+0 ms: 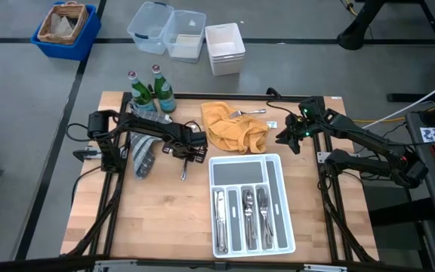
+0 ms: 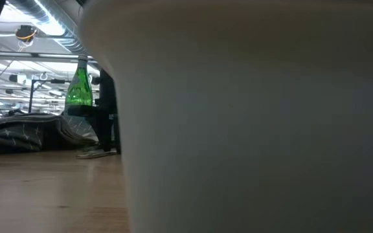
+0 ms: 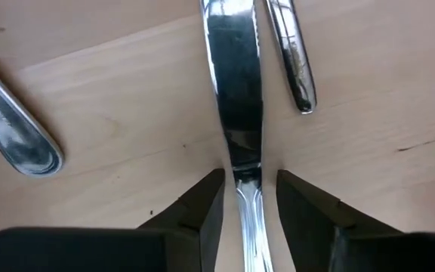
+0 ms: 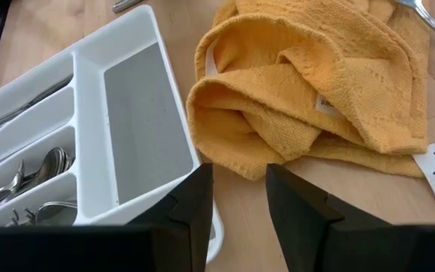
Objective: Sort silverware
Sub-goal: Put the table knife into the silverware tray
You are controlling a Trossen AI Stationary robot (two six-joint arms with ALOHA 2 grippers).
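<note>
Steel knife (image 3: 234,106): flat on the wood left of the white tray (image 1: 276,162).
Left gripper (image 3: 249,198): fingers apart, straddling its handle, nothing gripped.
Right gripper (image 4: 238,198): spread, idle by the yellow cloth (image 4: 316,83).
Your step: pickup. Next you'd pinch, lift, go to a slot.

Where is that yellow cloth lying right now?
In the high view, the yellow cloth lies crumpled near the table's far edge, just beyond the white cutlery tray, right of the green bottles.

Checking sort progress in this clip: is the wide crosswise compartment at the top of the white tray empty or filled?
Empty. The tray's wide compartment shows only its bare grey liner in the right wrist view; silverware lies only in the long slots.
</note>
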